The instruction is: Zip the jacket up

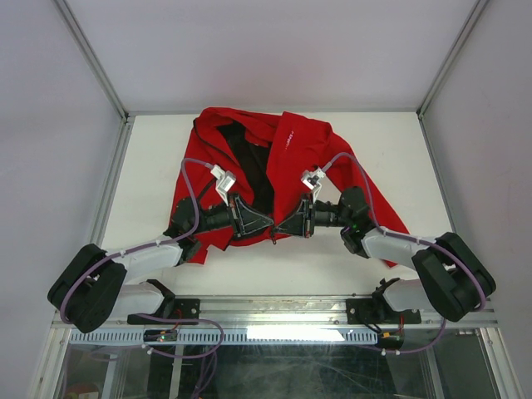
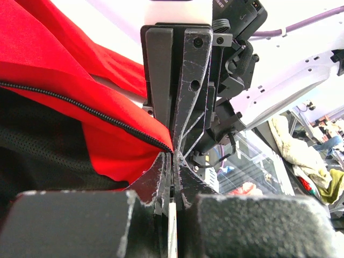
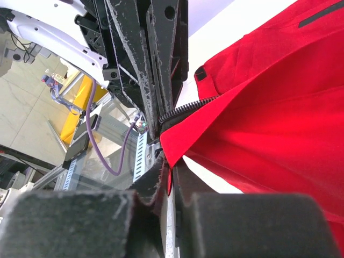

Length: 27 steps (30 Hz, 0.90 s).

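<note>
The jacket (image 1: pixel 291 158) lies open on the table (image 1: pixel 382 150) toward its back edge, one sleeve (image 1: pixel 389 223) partly hidden under the right arm (image 1: pixel 399 248). The left gripper (image 1: pixel 268 223) and right gripper (image 1: pixel 281 230) meet tip to tip at the hem, and each pinches a zipper edge (image 2: pixel 80 110). The zipper's ends are hidden between the fingers.

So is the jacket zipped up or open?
Open. The jacket has its fronts apart, with black lining showing between them.

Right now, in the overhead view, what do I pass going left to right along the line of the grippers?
Left arm's black elbow → left gripper → right gripper → right arm's black elbow. The jacket spreads beneath both grippers, so it has no single place.
</note>
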Each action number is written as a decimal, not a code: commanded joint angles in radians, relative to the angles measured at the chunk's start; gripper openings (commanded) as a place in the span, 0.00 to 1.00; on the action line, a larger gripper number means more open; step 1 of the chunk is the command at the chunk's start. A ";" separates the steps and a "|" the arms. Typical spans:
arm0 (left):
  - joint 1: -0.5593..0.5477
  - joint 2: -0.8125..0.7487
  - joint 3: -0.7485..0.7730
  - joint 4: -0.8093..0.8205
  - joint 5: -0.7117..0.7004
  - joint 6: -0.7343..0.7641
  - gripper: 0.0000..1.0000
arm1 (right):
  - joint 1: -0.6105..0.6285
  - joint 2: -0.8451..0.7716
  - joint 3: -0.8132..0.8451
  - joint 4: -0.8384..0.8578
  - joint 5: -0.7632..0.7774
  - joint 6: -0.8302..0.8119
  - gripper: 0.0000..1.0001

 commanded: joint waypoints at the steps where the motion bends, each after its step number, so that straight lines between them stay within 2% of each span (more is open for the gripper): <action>1: 0.006 -0.028 -0.006 0.060 -0.003 0.012 0.00 | 0.005 -0.009 0.007 0.092 -0.001 0.009 0.00; 3: 0.006 -0.054 0.001 -0.020 -0.038 0.026 0.02 | 0.005 -0.023 0.006 0.082 0.016 0.008 0.00; 8: 0.005 -0.189 0.002 -0.246 -0.164 0.050 0.30 | 0.008 -0.069 0.023 -0.034 0.086 -0.020 0.00; 11: 0.005 -0.282 -0.010 -0.416 -0.281 0.030 0.39 | 0.015 -0.105 0.036 -0.166 0.126 -0.047 0.00; 12: 0.004 -0.309 -0.006 -0.496 -0.327 0.020 0.45 | 0.018 -0.118 0.042 -0.219 0.126 -0.047 0.00; 13: 0.004 -0.329 0.007 -0.598 -0.380 0.013 0.48 | 0.020 -0.128 0.047 -0.269 0.204 -0.098 0.00; 16: 0.004 -0.365 0.085 -0.893 -0.519 0.024 0.54 | 0.021 -0.156 0.050 -0.362 0.320 -0.159 0.00; 19: 0.004 -0.326 0.217 -1.179 -0.637 0.061 0.57 | 0.024 -0.168 0.040 -0.389 0.320 -0.159 0.00; 22: 0.005 -0.210 0.347 -1.415 -0.710 0.112 0.60 | 0.026 -0.177 0.029 -0.392 0.320 -0.159 0.00; 27: 0.007 -0.007 0.487 -1.628 -0.790 0.190 0.63 | 0.030 -0.181 0.010 -0.369 0.320 -0.159 0.00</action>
